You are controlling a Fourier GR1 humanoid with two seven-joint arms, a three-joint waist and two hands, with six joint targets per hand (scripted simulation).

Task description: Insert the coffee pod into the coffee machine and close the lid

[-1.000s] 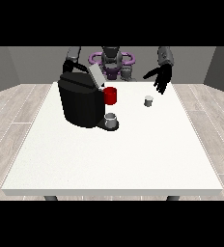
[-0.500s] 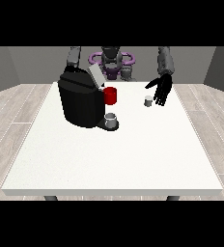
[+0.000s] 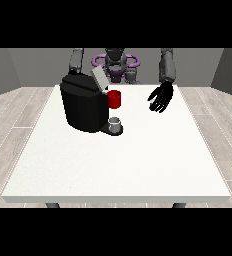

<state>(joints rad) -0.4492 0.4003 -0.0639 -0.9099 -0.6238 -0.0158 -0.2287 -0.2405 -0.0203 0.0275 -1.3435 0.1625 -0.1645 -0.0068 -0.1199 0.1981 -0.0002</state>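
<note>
Most of the near scene is bare white table point(image 3: 118, 165), standing on pale plank flooring with grey walls behind. Farther back on its left half sits the black coffee machine point(image 3: 83, 106), lid point(image 3: 99, 78) tilted up, a grey cup point(image 3: 116, 122) on its tray at the near right and a red part point(image 3: 114, 99) just beyond that. Far right, the hand at the view's right point(image 3: 161, 97) hangs over the table with fingers spread and pointing down; the coffee pod cannot be made out, perhaps hidden behind that hand, while the other hand is concealed behind the machine.
</note>
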